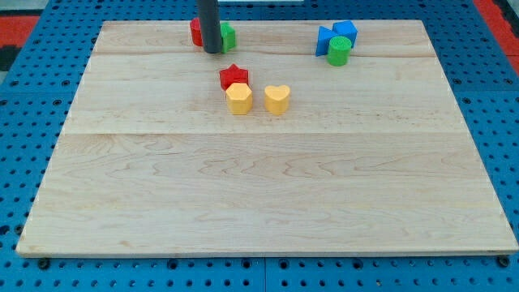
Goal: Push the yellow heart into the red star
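Observation:
The yellow heart (276,99) lies on the wooden board, a little above the middle. The red star (233,77) sits up and to its left, with a gap between them. A yellow hexagon-like block (238,99) touches the star's lower edge and lies just left of the heart. My tip (212,50) rests near the board's top edge, above and left of the red star, well away from the heart.
A red block (195,32) and a green block (228,36) sit on either side of the rod at the top. Two blue blocks (336,36) and a green cylinder (339,50) cluster at the top right. The wooden board (268,195) lies on a blue pegboard.

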Controlling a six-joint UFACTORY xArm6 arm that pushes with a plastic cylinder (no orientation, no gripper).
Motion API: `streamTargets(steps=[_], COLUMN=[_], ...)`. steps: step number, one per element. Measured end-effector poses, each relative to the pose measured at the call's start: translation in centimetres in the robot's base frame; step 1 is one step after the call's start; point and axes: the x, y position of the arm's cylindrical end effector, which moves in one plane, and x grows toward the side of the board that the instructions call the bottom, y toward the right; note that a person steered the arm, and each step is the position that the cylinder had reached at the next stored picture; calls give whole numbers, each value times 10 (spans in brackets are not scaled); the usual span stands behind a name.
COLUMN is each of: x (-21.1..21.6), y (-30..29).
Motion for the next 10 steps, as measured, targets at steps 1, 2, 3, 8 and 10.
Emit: streamTargets(steps=[1,2,3,8,10], x=[16,51,111,74,75], y=[41,103,144,31,2])
